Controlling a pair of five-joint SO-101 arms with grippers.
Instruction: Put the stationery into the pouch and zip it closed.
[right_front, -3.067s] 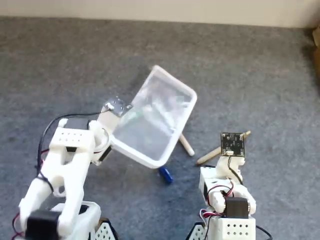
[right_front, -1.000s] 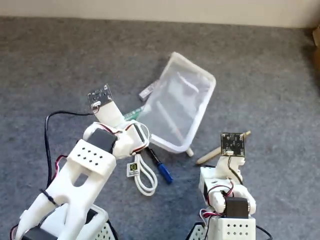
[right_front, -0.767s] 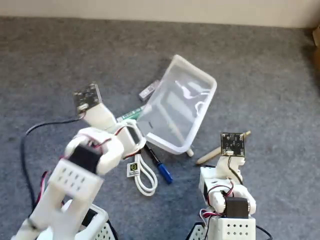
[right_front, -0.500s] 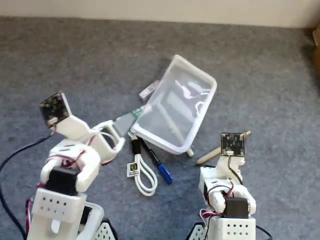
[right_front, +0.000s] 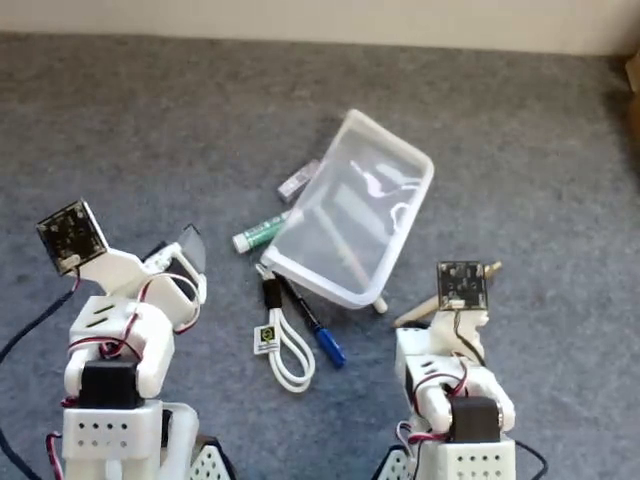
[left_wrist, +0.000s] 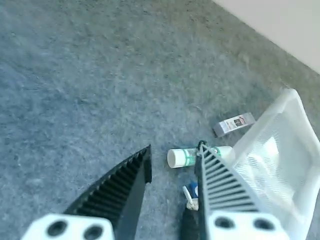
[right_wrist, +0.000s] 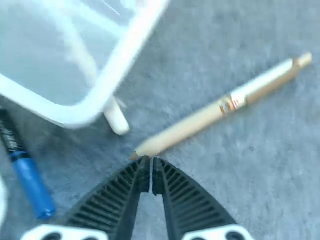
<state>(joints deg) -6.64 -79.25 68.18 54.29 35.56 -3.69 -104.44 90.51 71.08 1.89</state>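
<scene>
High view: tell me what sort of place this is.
Likely a tabletop robot workbench: the left arm and right arm stand on a grey carpet-like surface, with a clear pouch and a blue pen.

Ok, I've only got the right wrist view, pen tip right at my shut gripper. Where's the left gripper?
Observer: The left gripper is open, holding nothing, away from the pouch.
Operator: Anything loose on that side?
Observer: A green-and-white tube lies beside the pouch.
Operator: Anything else?
Observer: A white cable lies looped next to the marker.
</scene>
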